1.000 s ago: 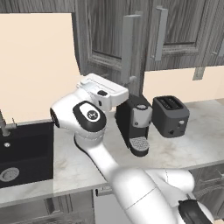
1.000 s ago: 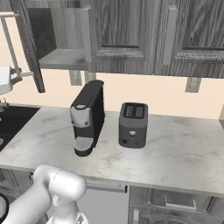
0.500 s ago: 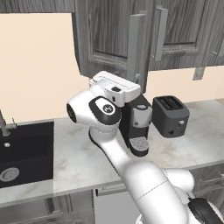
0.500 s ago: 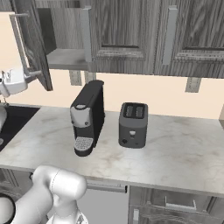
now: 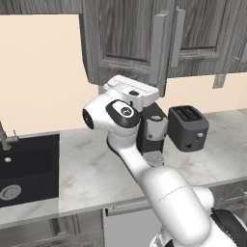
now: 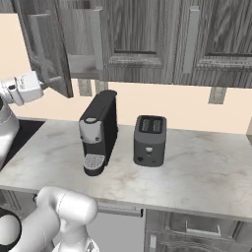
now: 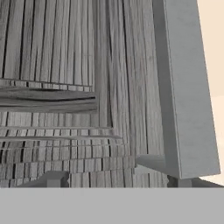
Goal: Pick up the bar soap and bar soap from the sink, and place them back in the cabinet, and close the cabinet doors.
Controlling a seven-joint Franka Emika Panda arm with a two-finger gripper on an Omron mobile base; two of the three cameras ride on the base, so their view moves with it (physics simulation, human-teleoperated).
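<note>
Dark grey wood-grain cabinet doors (image 6: pixel 47 47): the left door stands partly swung out from the cabinet (image 6: pixel 142 34), seen edge-on in the right base view; its panelled face (image 7: pixel 65 87) and long silver bar handle (image 7: pixel 186 87) lie close before the hand camera.
Neighbouring door (image 6: pixel 135 37): lies flush with the cabinet front, its own silver handle (image 6: pixel 97 38) upright.
Cabinet interior: a grey shelf (image 6: pixel 81 66) shows in the gap behind the swung door.
Gripper (image 6: pixel 43 84): raised to the lower edge of the swung door, on the white hand (image 6: pixel 24 88); the fingers are hidden against the door, so whether they are spread or closed cannot be told.
Sink (image 5: pixel 29 166): black basin at the left end of the counter, with a round silver drain (image 5: pixel 9 192) and the foot of a grey faucet (image 5: pixel 6 140).
Bar soaps: not identifiable in these views.
Counter (image 6: pixel 197 167): pale marble, carrying a black coffee machine (image 6: pixel 98 130) and, just beside it, a dark toaster (image 6: pixel 149 140).
</note>
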